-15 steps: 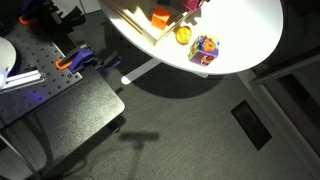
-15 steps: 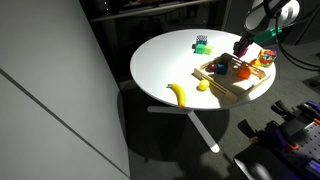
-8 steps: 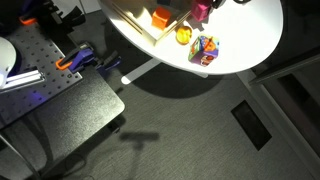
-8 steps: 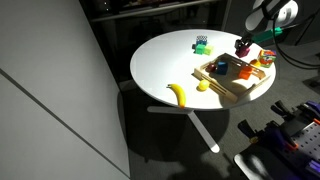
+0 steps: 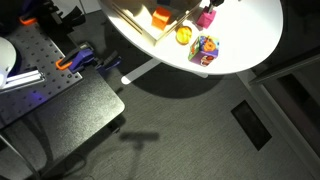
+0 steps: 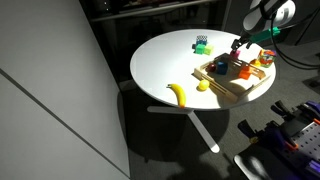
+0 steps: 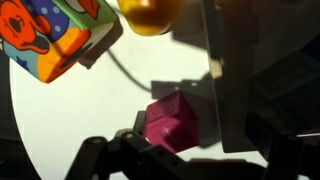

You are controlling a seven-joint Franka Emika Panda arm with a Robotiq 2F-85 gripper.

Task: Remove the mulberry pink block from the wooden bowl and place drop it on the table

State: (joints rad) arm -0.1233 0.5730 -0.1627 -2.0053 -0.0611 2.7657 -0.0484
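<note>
Fingers [image 7: 100, 160] gaped wide, empty; mulberry pink block [image 7: 168, 122] sat on counter [image 7: 60, 120] between them. Careless retreat might clip it, send it skidding.

1. The arm [image 6: 264, 14] comes in from the top right corner in an exterior view, bending downward at its end.
2. The gripper [image 7: 185, 150] points down, jaws spread wide.
3. Its dark fingers [image 7: 100, 158] frame the wrist view's lower edge.

Wrist view: patterned cube [image 7: 50, 35] up-left of the pink block [image 7: 168, 122] runs off the corner, yellow ball [image 7: 150, 12] cut by top edge, tool [image 7: 185, 165] dark and blurry. In an exterior view the bowl [image 5: 130, 18] and surface [image 5: 250, 30] are cut off at top.
</note>
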